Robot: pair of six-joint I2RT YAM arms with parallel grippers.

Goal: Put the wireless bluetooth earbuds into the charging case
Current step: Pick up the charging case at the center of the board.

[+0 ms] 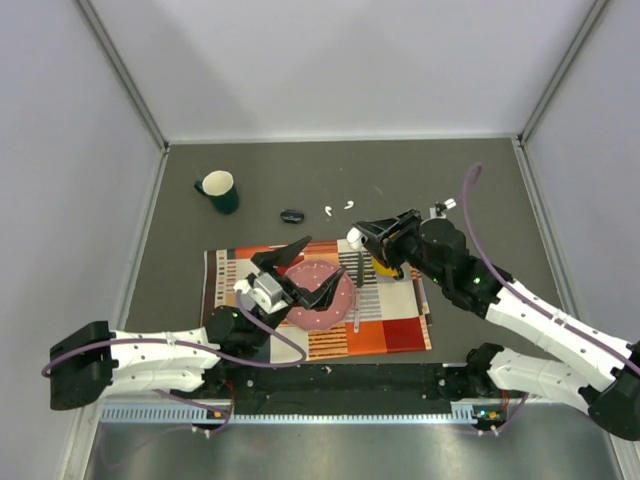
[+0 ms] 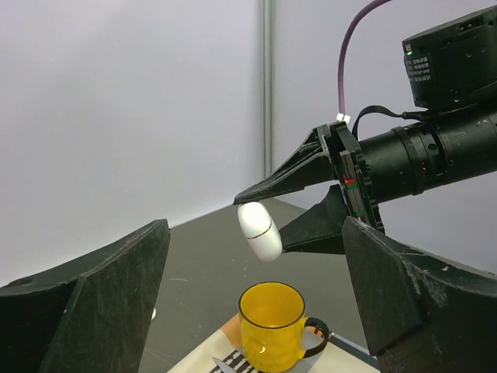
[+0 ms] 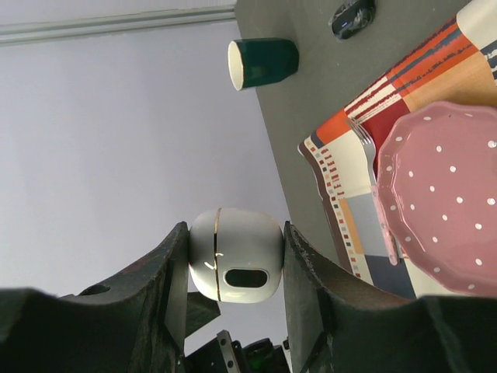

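White charging case [image 3: 234,254] between the right fingers [image 3: 169,284], touching both

Earbuds [image 1: 328,210] on the table [image 1: 450,180] behind the placemat [image 1: 390,335], right of the oval object [image 1: 291,215]

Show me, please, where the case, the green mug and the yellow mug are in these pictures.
case [image 3: 235,249], right wrist view, on its white front above the dark mark.
green mug [image 1: 226,199], top view, on its outer wall.
yellow mug [image 2: 268,336], left wrist view, on its outer wall.
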